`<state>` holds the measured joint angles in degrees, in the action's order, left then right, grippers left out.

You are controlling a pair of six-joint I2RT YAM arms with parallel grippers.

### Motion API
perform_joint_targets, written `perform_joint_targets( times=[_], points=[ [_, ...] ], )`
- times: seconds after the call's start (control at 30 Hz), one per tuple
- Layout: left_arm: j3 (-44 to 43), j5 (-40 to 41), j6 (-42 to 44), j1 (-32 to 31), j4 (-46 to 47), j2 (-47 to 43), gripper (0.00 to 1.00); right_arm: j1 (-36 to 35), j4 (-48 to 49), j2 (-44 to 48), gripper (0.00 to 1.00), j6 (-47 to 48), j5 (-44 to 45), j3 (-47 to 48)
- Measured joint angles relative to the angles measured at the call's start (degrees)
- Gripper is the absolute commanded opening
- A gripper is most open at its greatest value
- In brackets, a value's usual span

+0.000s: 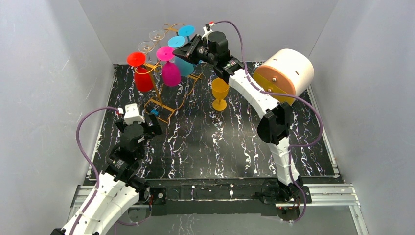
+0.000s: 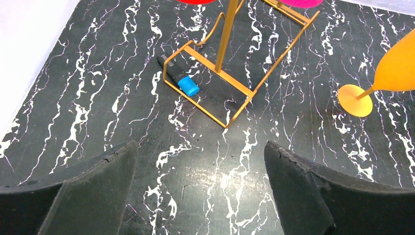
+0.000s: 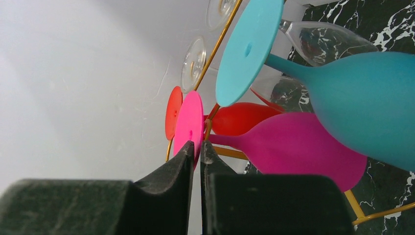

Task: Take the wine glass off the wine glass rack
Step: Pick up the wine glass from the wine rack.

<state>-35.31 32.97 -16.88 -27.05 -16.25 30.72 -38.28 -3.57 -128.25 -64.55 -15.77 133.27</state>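
The golden wire wine glass rack [image 1: 165,94] stands at the back left of the mat, with wine glasses hanging bowl-down from it: red [image 1: 143,78], magenta [image 1: 171,73], teal [image 1: 185,64] and two clear ones [image 1: 156,35]. My right gripper [image 1: 180,50] is raised beside the rack top. In the right wrist view its fingers [image 3: 196,147] are pinched on the edge of the magenta glass's round foot [image 3: 189,125], next to the rack wire [image 3: 215,44]. My left gripper [image 1: 148,128] is open and empty, well above the mat [image 2: 200,156], short of the rack's rectangular base [image 2: 230,78].
An orange wine glass [image 1: 219,90] stands upright on the mat right of the rack and shows in the left wrist view [image 2: 396,63]. A small black-and-blue piece [image 2: 178,78] lies at the rack base. A cream cylinder [image 1: 286,73] sits at the back right. Grey walls enclose the space.
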Motion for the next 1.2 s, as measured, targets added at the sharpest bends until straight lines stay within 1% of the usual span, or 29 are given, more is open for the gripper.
perform_joint_targets(
  times=[0.07,0.1,0.13,0.3,0.43,0.63,0.8,0.97,1.2],
  points=[
    [0.00,-0.09,0.00,0.00,0.00,0.00,0.98,0.00,-0.46,-0.07,0.08,0.00,-0.48,0.50],
    [0.00,-0.15,0.00,0.02,0.00,0.00,0.98,0.00,-0.57,-0.13,0.05,0.00,-0.70,0.70],
    [0.00,-0.24,0.00,0.07,0.00,0.02,0.98,0.00,-0.85,-0.24,0.04,0.09,-0.76,1.03],
    [0.00,-0.50,0.02,0.22,0.00,0.28,0.98,0.00,-1.16,-0.52,0.06,0.22,-0.94,1.64],
    [0.00,-0.66,0.13,0.26,0.00,0.31,0.98,0.00,-1.42,-0.55,0.01,0.07,-1.11,1.64],
    [0.00,-0.68,0.24,0.26,0.00,0.31,0.98,0.00,-1.40,-0.55,0.01,-0.68,-1.18,1.66],
    [0.00,-0.70,0.37,0.26,-0.02,0.33,0.98,0.00,-0.92,-0.55,0.01,-3.52,-1.18,1.46],
    [0.00,-1.09,0.42,0.26,-0.04,0.39,0.98,0.04,1.70,0.74,0.01,-8.87,-1.05,-2.12],
    [0.00,-2.25,0.87,0.26,-0.04,0.57,0.98,0.07,2.10,2.23,0.01,-10.97,-0.81,-2.89]
  ],
)
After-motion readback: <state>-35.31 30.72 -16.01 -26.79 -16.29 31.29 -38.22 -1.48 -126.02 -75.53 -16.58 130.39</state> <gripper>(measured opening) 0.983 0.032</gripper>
